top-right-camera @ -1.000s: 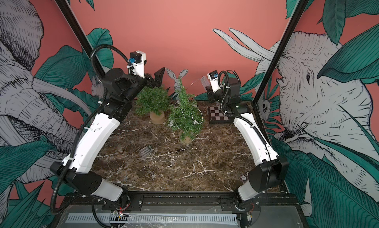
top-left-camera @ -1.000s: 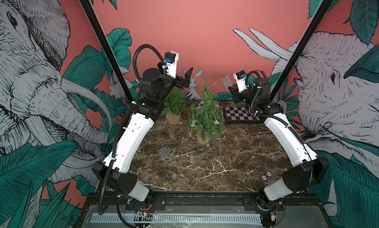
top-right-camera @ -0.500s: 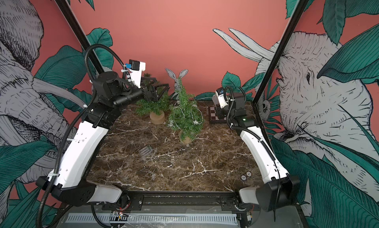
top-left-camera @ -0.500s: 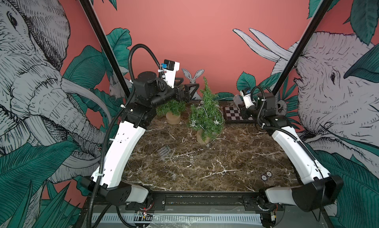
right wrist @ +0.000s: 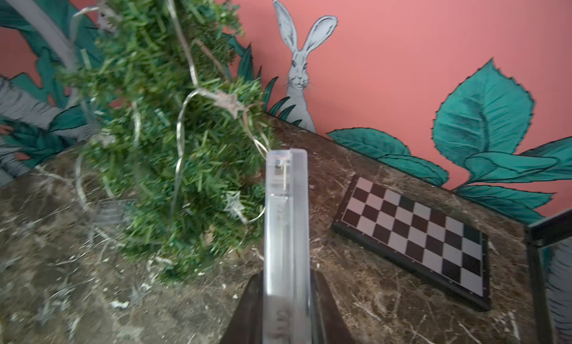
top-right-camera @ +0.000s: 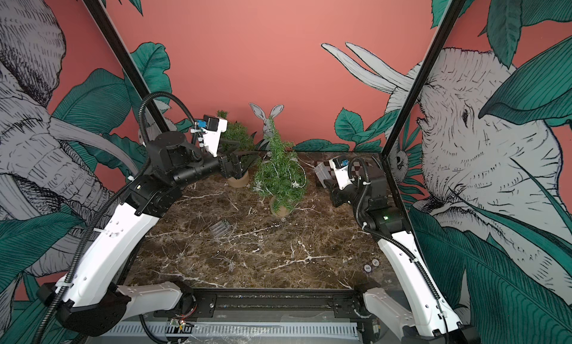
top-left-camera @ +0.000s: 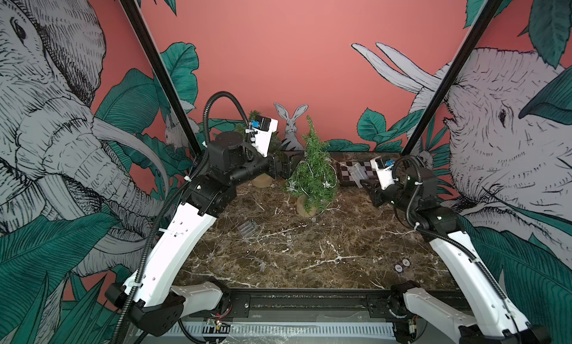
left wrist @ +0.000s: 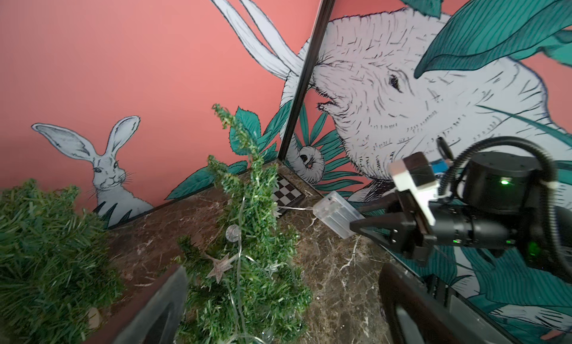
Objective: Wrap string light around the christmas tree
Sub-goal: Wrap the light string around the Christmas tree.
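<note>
Green needles of the christmas tree (top-left-camera: 312, 178) stand upright in a pot at the middle of the table (top-left-camera: 309, 249), with the string light (right wrist: 182, 125) and its small stars looped round the branches. The left arm (top-left-camera: 185, 234) reaches forward with its wrist level, jaws spread wide and empty just beside the tree. The right arm (top-left-camera: 455, 255) leans in from the opposite side, jaws pinching the clear battery box (right wrist: 286, 203) at the wire's end. Raised lettering on the box is too blurred to read.

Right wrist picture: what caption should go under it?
Right gripper holds the clear battery box, its wire looping onto the little tree, chessboard nearby.
</note>
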{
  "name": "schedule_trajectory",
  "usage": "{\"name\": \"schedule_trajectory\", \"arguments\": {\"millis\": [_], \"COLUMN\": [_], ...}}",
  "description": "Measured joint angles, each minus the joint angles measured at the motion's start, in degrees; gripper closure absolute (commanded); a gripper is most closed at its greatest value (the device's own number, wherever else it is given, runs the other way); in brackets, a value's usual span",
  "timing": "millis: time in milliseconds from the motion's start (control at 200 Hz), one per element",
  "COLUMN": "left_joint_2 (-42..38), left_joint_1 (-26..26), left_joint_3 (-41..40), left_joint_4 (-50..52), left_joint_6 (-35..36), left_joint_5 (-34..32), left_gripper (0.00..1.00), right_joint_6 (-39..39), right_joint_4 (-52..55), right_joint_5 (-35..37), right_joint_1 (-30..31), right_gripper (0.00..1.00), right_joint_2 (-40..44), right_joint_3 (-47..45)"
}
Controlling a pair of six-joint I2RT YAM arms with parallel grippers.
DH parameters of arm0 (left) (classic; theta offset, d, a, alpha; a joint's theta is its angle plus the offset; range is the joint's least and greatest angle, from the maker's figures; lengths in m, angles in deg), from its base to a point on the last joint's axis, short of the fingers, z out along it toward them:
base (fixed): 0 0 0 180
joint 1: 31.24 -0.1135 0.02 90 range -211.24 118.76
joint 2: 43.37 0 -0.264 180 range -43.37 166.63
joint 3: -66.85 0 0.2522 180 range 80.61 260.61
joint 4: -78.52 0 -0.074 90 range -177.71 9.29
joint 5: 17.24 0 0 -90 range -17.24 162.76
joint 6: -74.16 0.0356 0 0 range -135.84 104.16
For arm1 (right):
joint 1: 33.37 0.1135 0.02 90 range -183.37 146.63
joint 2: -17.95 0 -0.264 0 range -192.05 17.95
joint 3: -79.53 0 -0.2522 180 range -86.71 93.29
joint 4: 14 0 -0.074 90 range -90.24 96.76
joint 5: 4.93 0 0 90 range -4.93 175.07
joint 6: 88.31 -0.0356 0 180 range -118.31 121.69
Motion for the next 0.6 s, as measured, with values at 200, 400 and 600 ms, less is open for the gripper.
{"name": "schedule_trajectory", "arguments": {"millis": [200,400,600], "left_joint_2": [1.7,2.0,3.6], "left_joint_1": [2.0,2.7,2.9], "left_joint_3": [-1.3,-2.6,-2.8], "left_joint_4": [-1.7,-4.2,-5.9], "left_joint_6": [0.0,0.0,-0.7], "left_joint_5": [-3.3,-5.3,-8.9], "left_gripper": [0.1,0.12,0.17], "right_joint_6": [-1.5,-3.7,-4.3], "right_joint_4": [1.4,2.9,4.2], "right_joint_5": [-6.1,-6.4,-5.7], "right_joint_1": [0.5,1.4,1.8], "right_gripper": [1.0,1.0,0.98], "right_joint_2": [2.7,2.7,2.7], "right_joint_3": [-2.7,-6.9,-9.3]}}
